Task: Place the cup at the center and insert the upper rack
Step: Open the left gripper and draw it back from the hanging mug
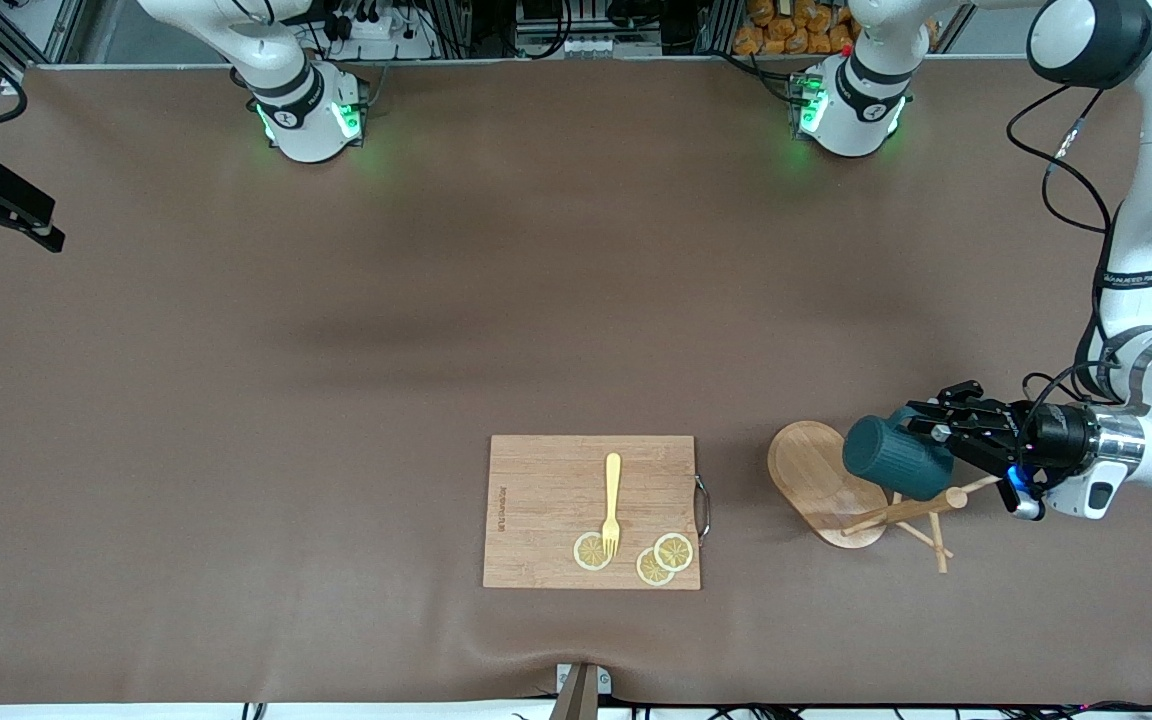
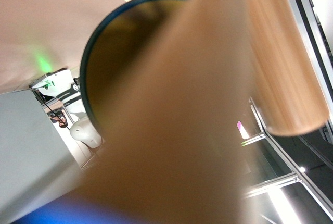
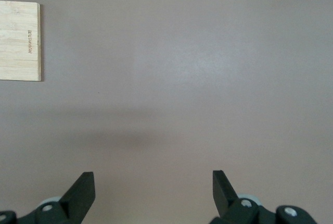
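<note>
The dark teal cup (image 1: pixel 894 458) hangs on its side in the air over the upper rack (image 1: pixel 824 482), at the left arm's end of the table. My left gripper (image 1: pixel 926 425) is shut on the cup at its mouth end. The rack's oval base is flat on the table, and its post (image 1: pixel 911 510) with the pegs stands upright, under the cup. In the left wrist view the cup's tan inside (image 2: pixel 125 62) sits right beside a blurred wooden post (image 2: pixel 208 104); the fingers are hidden. My right gripper (image 3: pixel 153 182) is open and empty over bare table.
A rectangular wooden cutting board (image 1: pixel 546 480) lies nearer to the front camera, mid-table, with a yellow fork (image 1: pixel 612 505) and lemon slices (image 1: pixel 664 558) on it. Its corner shows in the right wrist view (image 3: pixel 20 40). A brown mat (image 1: pixel 436 300) covers the table.
</note>
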